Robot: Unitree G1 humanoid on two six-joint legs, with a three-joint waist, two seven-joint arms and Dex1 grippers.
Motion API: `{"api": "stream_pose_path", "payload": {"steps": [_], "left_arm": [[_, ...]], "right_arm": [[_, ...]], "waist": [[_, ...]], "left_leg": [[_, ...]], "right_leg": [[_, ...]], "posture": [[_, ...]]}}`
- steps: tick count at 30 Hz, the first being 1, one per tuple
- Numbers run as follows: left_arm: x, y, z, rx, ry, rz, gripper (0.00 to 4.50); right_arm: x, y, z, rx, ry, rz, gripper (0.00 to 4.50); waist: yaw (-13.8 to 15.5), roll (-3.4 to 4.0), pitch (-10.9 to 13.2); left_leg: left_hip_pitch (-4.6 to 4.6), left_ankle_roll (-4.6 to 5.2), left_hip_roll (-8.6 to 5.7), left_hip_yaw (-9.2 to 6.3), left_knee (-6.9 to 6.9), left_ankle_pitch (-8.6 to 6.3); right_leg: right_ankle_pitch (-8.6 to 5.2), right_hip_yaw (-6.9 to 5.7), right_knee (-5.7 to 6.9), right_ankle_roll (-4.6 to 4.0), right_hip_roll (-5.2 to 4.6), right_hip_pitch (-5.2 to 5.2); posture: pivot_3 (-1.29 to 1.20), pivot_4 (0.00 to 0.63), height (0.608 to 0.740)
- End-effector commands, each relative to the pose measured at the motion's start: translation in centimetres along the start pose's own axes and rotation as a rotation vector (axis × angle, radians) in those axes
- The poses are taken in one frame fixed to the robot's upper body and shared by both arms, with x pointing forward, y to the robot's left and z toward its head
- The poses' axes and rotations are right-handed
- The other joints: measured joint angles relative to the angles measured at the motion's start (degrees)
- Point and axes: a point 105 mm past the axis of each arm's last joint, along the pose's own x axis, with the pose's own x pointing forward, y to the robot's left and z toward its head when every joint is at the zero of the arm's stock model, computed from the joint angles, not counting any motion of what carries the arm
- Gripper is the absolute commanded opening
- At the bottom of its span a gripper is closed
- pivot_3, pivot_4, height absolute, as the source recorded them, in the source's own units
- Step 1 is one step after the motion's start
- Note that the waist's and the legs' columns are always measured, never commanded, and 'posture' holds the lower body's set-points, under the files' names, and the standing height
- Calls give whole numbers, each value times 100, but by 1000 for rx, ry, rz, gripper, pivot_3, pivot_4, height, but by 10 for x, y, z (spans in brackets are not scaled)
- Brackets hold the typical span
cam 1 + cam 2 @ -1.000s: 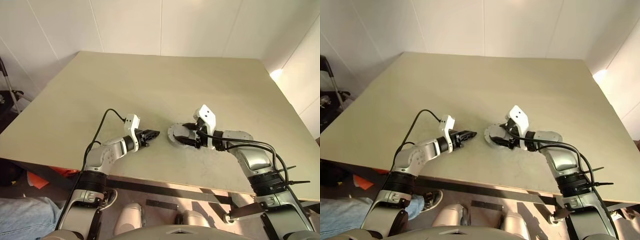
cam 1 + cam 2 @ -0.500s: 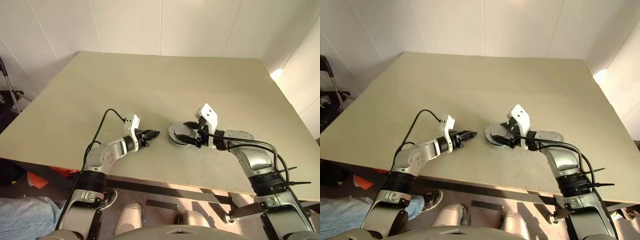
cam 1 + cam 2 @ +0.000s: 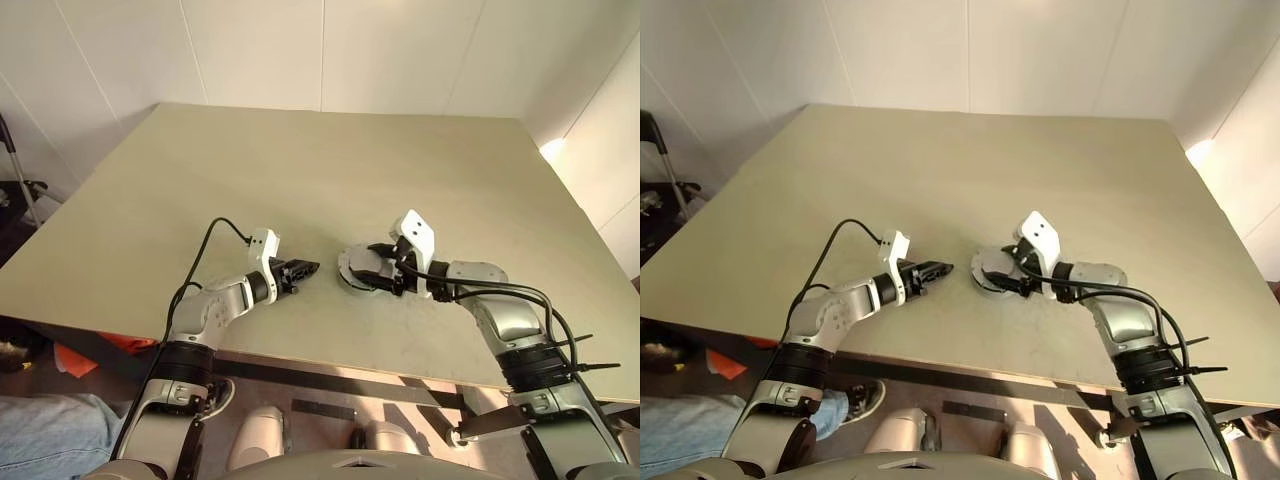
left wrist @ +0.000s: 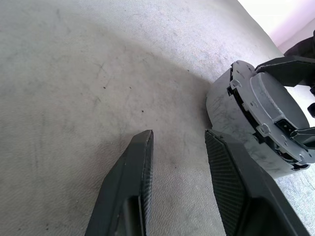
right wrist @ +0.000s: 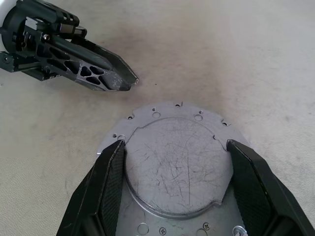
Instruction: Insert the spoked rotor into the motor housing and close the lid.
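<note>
1. Right gripper [image 5: 172, 196] sits over the round silver assembly on the table [image 3: 300, 170], its two black fingers [image 5: 106, 182] spread wide, one on each side of the raised round part.
2. That assembly is the motor housing [image 4: 241, 125] with the lid [image 5: 177, 164] on top: a scratched silver disc over a wider flat plate with small holes around its edge. In the left wrist view the grey body reads as a short drum with clips around its rim.
3. The right fingers stand right at the edge of the raised disc (whether they press on it or merely bracket it, I cannot tell). So: jaws wide, around the lid, grip unconfirmed.
4. Left gripper [image 4: 179, 147] hangs low over bare tabletop just beside the housing, on the side away from the right gripper. Its fingers are parted by a moderate gap with nothing between them but table surface.
5. Seen from the right wrist, the left gripper's tips point toward the housing and stop short of it, a strip of table between them.
6. From the head views, both grippers face each other across the housing, near the front edge of the table.
7. The rotor cannot be made out; the lid covers the top of the housing.
</note>
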Motion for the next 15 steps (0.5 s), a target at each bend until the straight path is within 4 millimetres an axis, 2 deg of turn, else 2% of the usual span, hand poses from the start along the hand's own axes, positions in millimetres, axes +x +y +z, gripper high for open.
{"api": "stream_pose_path", "payload": {"steps": [1,15], "left_arm": [[-7,11,-4,-13,17,45,1770],[-6,9,-1,-13,11,39,1770]], "right_arm": [[-6,1,-4,-1,17,10,3139],[-1,-6,-10,3,52,-25,3139]], "waist": [[1,-2,-1],[1,-5,-3]], "left_leg": [[0,1,0,0,0,-1],[1,4,0,0,4,-3]], "right_leg": [[0,0,0,0,0,1],[0,0,-1,0,0,4]], "posture": [[0,0,740],[0,0,740]]}}
